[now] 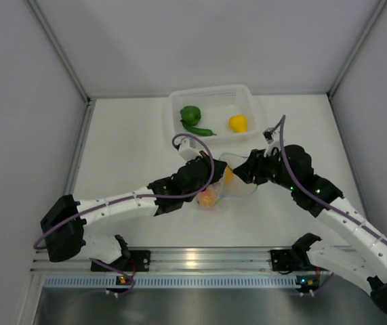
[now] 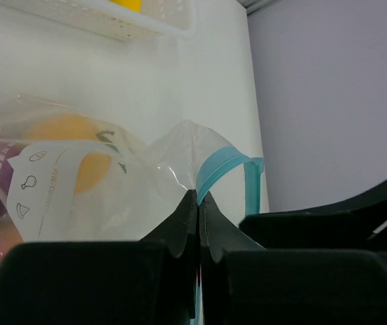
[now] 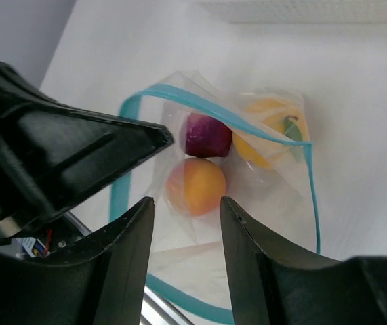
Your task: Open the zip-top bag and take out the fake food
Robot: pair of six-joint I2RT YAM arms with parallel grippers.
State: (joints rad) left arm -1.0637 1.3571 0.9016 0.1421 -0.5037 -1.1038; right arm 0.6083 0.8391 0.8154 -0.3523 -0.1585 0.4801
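Note:
The clear zip-top bag [image 1: 239, 181] lies mid-table with its light blue zip strip [image 3: 213, 108] pulled open. My left gripper [image 2: 198, 198] is shut on the strip's edge and holds the mouth up; it also shows in the top view [image 1: 210, 177]. My right gripper [image 3: 186, 203] is partly open and empty, hovering just over the bag mouth [image 1: 246, 172]. Inside the bag are a peach-orange fruit [image 3: 194, 184], a purple piece [image 3: 208, 134] and a yellow-orange fruit [image 3: 264, 132]. A green pepper [image 1: 190, 114], a green chili [image 1: 200, 129] and a yellow pepper [image 1: 238, 122] lie in the basket.
The white mesh basket [image 1: 177, 101] stands at the back of the table, just behind the bag. Grey walls close in both sides and the back. A metal rail [image 1: 193, 261] with the arm bases runs along the near edge.

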